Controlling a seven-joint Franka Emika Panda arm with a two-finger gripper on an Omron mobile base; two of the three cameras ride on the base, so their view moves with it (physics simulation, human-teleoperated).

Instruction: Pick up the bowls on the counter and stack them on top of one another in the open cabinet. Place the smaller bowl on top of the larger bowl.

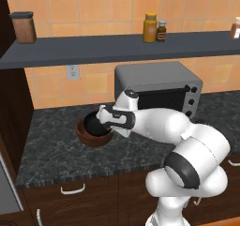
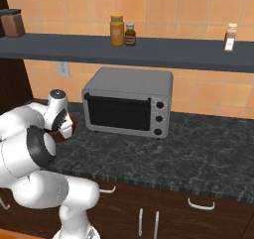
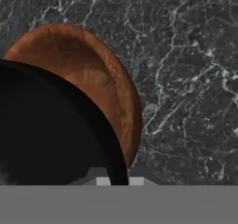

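Our claw (image 1: 104, 122) grips the black bowl (image 3: 51, 130) over the brown bowl (image 1: 93, 135); the fingertips are hidden from us.

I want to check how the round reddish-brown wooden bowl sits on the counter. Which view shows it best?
The left base view: the round reddish-brown wooden bowl shows nearly whole on the speckled stone counter, something black inside it. The hand view gives its inner wall close up, cropped. In the right base view the arm hides all but a sliver.
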